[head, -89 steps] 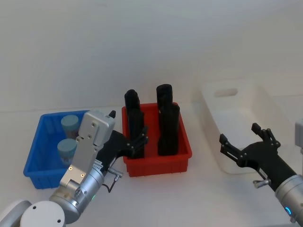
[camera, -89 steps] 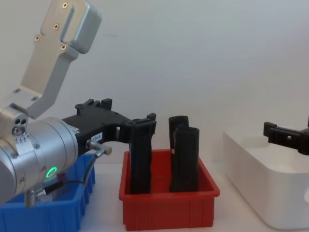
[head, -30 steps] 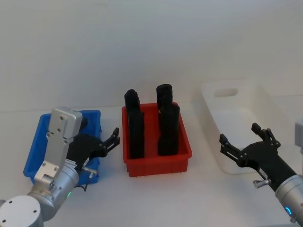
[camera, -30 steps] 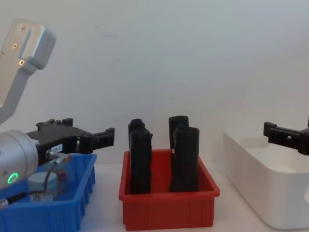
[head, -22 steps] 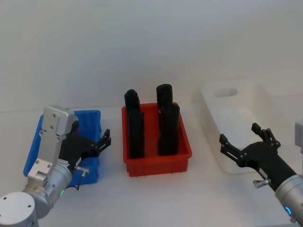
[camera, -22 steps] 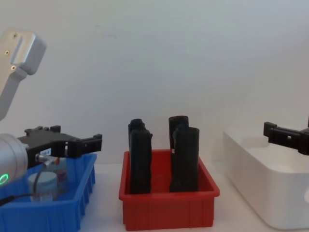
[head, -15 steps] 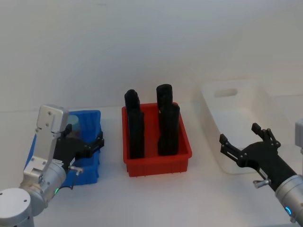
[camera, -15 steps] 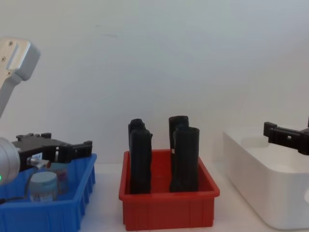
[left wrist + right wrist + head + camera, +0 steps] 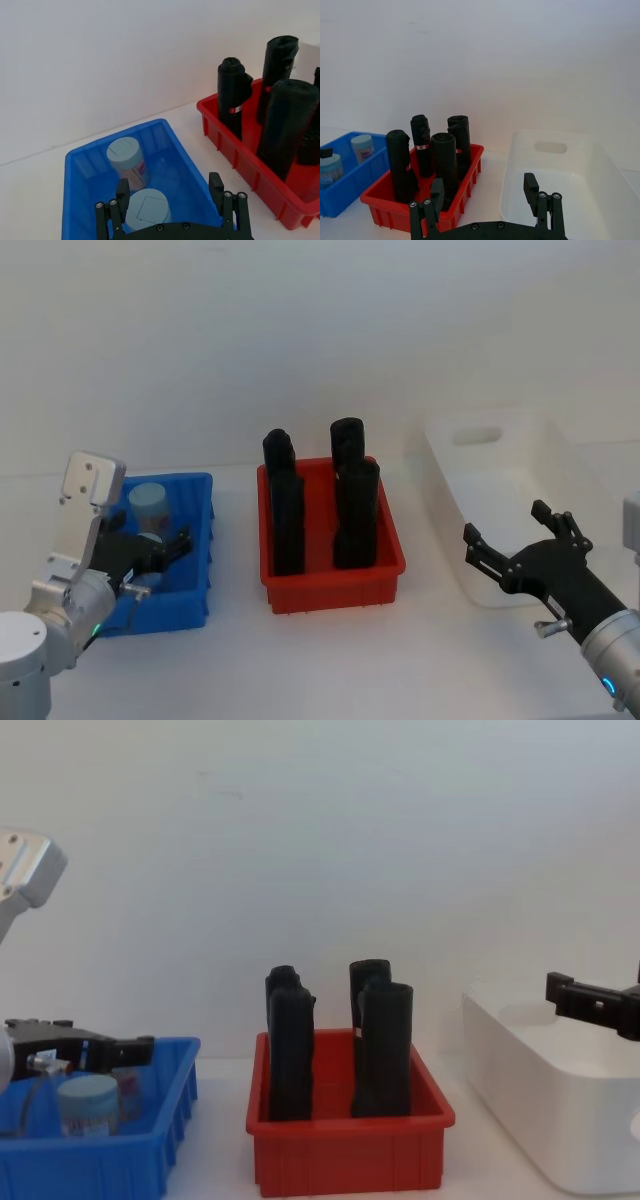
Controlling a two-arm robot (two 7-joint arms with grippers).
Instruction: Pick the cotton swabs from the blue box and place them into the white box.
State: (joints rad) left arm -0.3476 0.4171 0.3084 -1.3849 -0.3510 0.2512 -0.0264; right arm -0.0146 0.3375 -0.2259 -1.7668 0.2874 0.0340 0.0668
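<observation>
Left gripper (image 9: 169,197): fingers apart, low over the bright blue ribbed plastic bin (image 9: 203,540) at desk left | two clear teal-lidded cotton swab jars (image 9: 146,210) upright inside that bin, the nearer one under the gripper | right gripper (image 9: 507,530): fingers spread, empty, above the near end of the glossy white plastic tub (image 9: 447,485) | red plastic bin (image 9: 330,590) between the two.

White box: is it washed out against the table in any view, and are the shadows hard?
Head view: the white box nearly merges with the pale table, its rim faint. Right wrist view: rim and handle slot read plainly. Chest view: its side is softly shaded and distinct. Shadows are soft everywhere.
</observation>
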